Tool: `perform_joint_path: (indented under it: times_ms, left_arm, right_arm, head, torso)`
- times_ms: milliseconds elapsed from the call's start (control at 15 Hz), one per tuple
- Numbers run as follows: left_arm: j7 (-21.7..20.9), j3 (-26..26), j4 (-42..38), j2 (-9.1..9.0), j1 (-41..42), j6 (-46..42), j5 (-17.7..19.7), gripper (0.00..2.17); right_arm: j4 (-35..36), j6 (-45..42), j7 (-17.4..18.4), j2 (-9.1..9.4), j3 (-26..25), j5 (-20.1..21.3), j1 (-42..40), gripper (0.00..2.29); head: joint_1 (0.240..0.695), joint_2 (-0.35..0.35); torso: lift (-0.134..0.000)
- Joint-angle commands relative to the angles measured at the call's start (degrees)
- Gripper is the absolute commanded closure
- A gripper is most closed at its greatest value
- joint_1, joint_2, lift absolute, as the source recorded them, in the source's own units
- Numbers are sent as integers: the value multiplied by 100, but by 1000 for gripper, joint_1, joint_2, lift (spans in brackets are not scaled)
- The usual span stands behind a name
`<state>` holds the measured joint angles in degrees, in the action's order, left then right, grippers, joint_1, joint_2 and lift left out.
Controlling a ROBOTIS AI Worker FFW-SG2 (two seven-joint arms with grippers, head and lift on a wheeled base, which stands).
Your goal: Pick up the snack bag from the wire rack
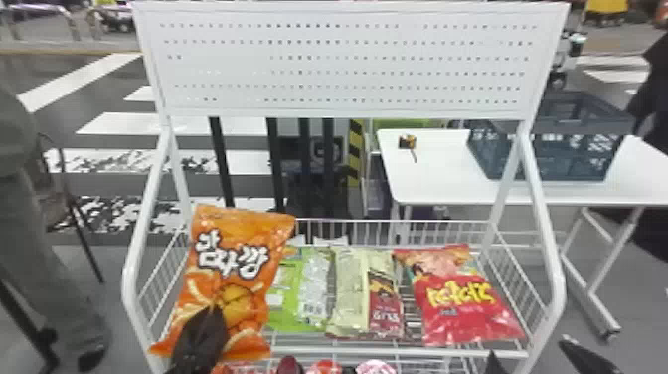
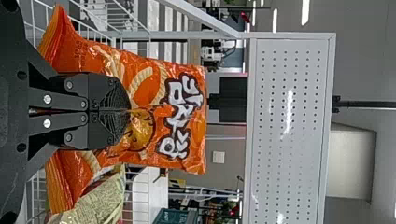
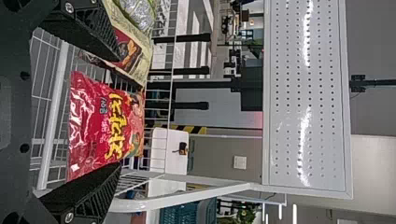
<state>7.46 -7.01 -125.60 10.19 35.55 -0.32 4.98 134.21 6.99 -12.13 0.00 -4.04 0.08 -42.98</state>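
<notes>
My left gripper (image 1: 201, 338) is at the lower front of the orange snack bag (image 1: 248, 238), at the left end of the wire rack (image 1: 343, 354). The bag stands nearly upright, its lower edge overlapping the rack's front rail. In the left wrist view the left gripper (image 2: 128, 111) has its fingers together, shut on the front of the orange bag (image 2: 149, 88). The right gripper (image 1: 537, 362) stands open at the front right corner of the rack. Seen from the right wrist, the right gripper (image 3: 117, 111) has the red snack bag (image 3: 88, 126) beyond its parted fingers.
Green (image 1: 288, 298) and cream (image 1: 350, 293) packs lie mid-rack, the red bag at its right end. Slanted white posts (image 1: 542, 214) flank the rack and a perforated panel (image 1: 343, 59) rises above. Behind right, a white table (image 1: 432, 179) bears a dark crate (image 1: 551, 149).
</notes>
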Motion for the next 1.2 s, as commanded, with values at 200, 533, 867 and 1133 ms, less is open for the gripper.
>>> perform_joint_path:
  times_ms: [200,533,867,1133]
  left_arm:
    - [1,-2,0,0,4,-7,-6,2057]
    - [1,-2,0,0,-5,-7,-6,2057]
    - [1,-37,-9,-8,-5,-7,-15,2057]
    - [1,-186,9,-35,-92,134,-217,2057]
  right_arm:
    - [-18,0,0,5,0,-17,0,93]
    - [-62,-18,0,5,-9,-61,35,93]
    - [-1802,-334,35,5,53,-43,1617,97]
    - [-3138,-141,0,5,105,-26,2935,113]
  head:
    - [499,0]
    - [499,0]
    - [499,0]
    - [499,0]
  torso:
    - [0]
    - [0]
    - [0]
    - [0]
